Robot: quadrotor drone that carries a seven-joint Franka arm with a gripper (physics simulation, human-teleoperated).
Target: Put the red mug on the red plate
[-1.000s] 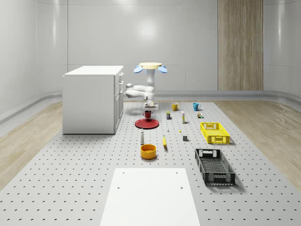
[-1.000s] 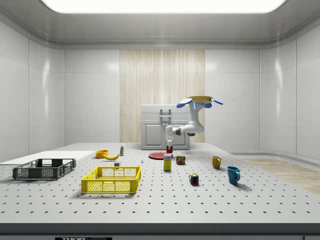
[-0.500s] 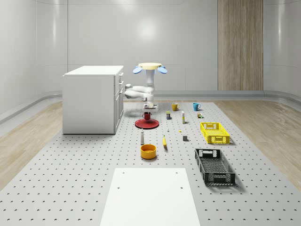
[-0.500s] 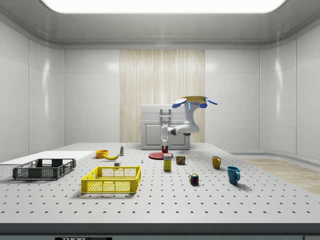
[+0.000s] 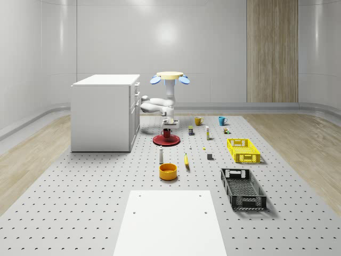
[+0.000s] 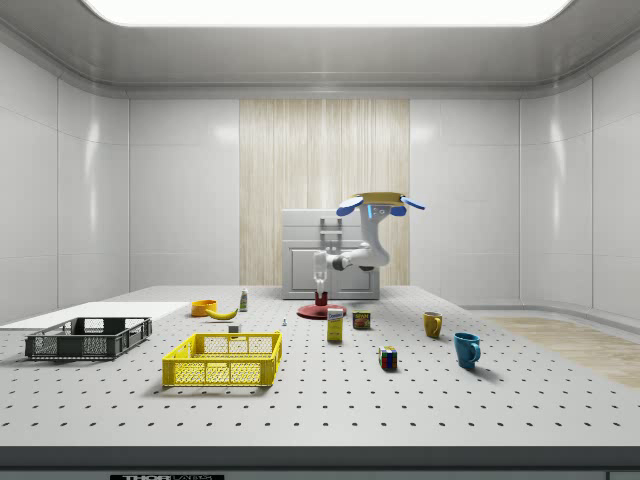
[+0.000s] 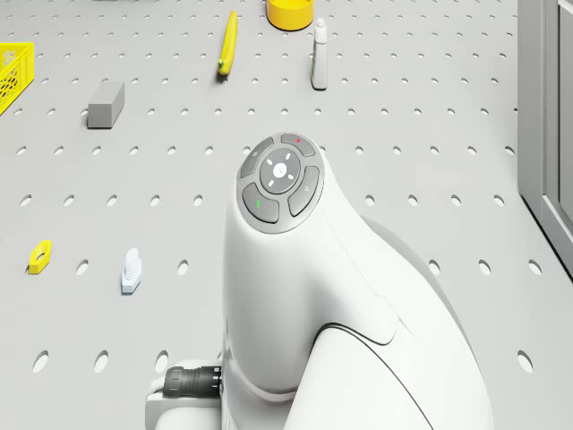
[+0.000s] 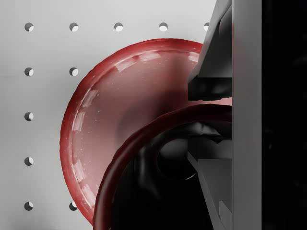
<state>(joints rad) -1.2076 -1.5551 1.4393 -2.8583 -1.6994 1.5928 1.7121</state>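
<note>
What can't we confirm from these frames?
- Whether the red mug already touches the red plate: too small in the whole-scene and side views; the wrist view looks straight down, giving no height cue.
- The mug's handle: in the wrist view the gripper covers that side.
- Labels on the small items by the yellow crate: too small.

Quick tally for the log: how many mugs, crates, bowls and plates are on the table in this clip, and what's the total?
Mugs: 3 (red mug, yellow mug, blue mug)
Crates: 2 (yellow crate, black crate)
Bowls: 1 (bowl)
Plates: 1 (red plate)
Total: 7
</note>
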